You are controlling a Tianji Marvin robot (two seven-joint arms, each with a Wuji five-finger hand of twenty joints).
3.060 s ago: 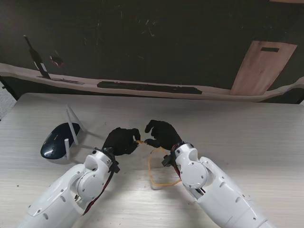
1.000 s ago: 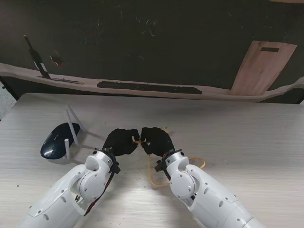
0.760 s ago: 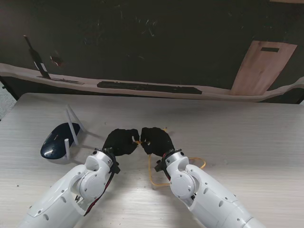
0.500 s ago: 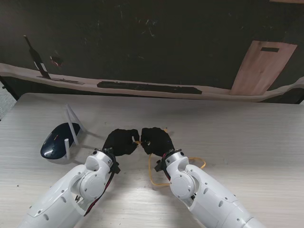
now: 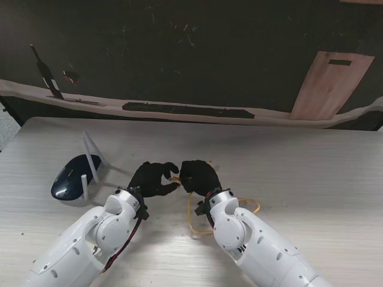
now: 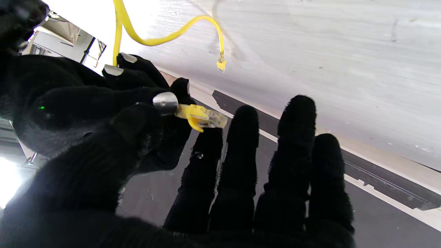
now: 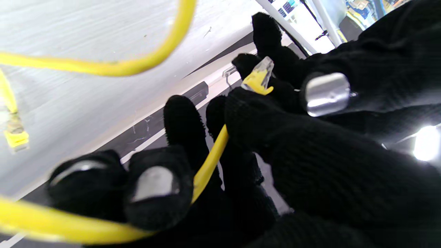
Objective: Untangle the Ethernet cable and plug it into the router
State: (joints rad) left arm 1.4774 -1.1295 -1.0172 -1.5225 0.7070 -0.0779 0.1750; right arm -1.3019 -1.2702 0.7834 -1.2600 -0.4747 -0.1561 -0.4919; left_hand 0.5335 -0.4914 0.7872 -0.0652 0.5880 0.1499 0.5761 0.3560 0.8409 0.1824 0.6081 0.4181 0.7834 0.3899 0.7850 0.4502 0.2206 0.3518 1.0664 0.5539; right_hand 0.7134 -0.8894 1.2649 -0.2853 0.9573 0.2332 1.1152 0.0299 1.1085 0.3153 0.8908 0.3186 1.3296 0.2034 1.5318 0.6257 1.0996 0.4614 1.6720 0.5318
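The yellow Ethernet cable point(image 5: 192, 222) lies in loops on the table beside my right forearm. My right hand point(image 5: 199, 174) is shut on the cable just behind its clear plug point(image 5: 175, 177), which is held off the table and points at my left hand point(image 5: 154, 178). In the left wrist view the plug point(image 6: 203, 117) sticks out of the right hand point(image 6: 86, 103), close to my left hand's spread fingers point(image 6: 262, 172). The cable's other plug point(image 6: 221, 64) rests loose on the table. The dark blue router point(image 5: 70, 178) sits to the left.
Three white antennas point(image 5: 91, 156) stand up from the router. Beyond the table's far edge lie a dark strip point(image 5: 188, 110) and a wooden board point(image 5: 332, 84). Cable loops point(image 5: 251, 206) spread to the right of my right arm.
My left hand's fingers have spread apart and drawn slightly back from the plug. My right hand still holds the plug end and has moved a little lower.
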